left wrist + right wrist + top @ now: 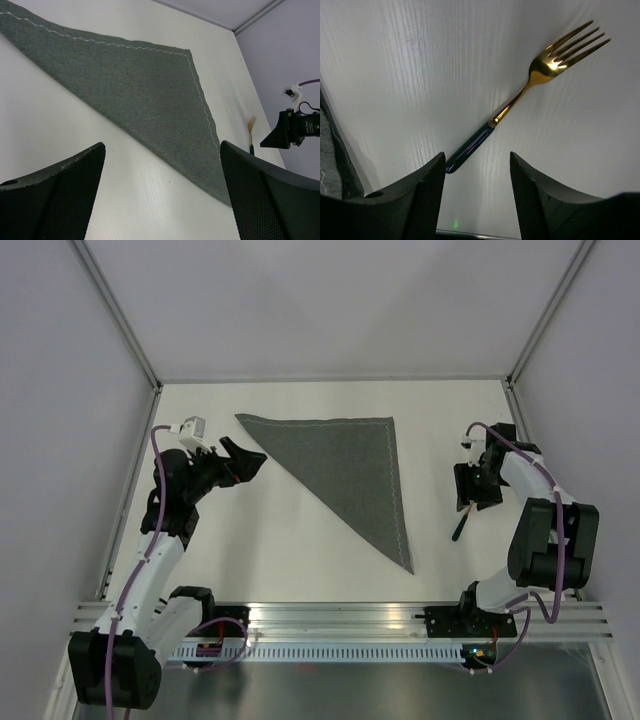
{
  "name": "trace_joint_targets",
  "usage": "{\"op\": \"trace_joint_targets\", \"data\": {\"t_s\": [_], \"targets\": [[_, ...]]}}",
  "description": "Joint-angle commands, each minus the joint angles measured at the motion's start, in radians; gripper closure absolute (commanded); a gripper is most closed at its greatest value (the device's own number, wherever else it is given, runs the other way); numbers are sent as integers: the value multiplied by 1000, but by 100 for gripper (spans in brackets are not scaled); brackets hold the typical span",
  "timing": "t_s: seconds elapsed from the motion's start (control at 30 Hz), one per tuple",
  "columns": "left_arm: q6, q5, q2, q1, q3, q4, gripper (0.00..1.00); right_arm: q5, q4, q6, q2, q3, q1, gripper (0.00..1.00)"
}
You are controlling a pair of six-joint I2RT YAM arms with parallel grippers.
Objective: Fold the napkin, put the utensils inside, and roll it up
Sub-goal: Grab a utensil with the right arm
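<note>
White table (pixel 280 545), pale grey walls (pixel 330 310), aluminium rail (pixel 340 615)

bright even light, soft shadows; glare on fork (pixel 525 95) head; near tool fingers blurred.

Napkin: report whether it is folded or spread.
Folded. The napkin lies as a triangle, with stitching along two sides and a plain diagonal crease on the third.

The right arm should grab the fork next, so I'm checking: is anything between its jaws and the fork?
Nothing visible. The fork lies alone on the table, right in front of the right gripper, whose jaws stand open. The folded napkin sits off to the side, out of that path.
</note>
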Motion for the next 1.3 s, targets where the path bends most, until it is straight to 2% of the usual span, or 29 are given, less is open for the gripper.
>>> {"op": "trace_joint_targets", "data": {"t_s": [0.0,0.17,0.53,0.6,0.73,0.83,0.87,1.0,1.1,1.27], "targets": [[-25,38,-9,-2,0,56,0,59,-25,63,11,-5,-1,39],[-19,36,-3,-2,4,56,0,71,-15,96,75,-6,0,39],[-15,25,17,-2,10,56,0,94,32,105,197,-40,0,44],[-15,24,21,-2,11,56,0,95,35,102,197,-48,-1,53],[-13,22,29,-2,16,58,0,89,41,91,197,-54,-1,64],[-11,21,35,-1,16,56,0,83,49,82,212,-60,0,69],[-11,21,34,-2,17,56,0,82,51,77,213,-61,2,78],[-13,19,38,-1,16,56,0,85,52,56,215,-45,7,93],[-13,18,41,-2,17,56,0,95,49,39,209,-12,16,100],[-15,12,44,-2,20,56,0,117,77,-15,187,-2,23,99]]}}
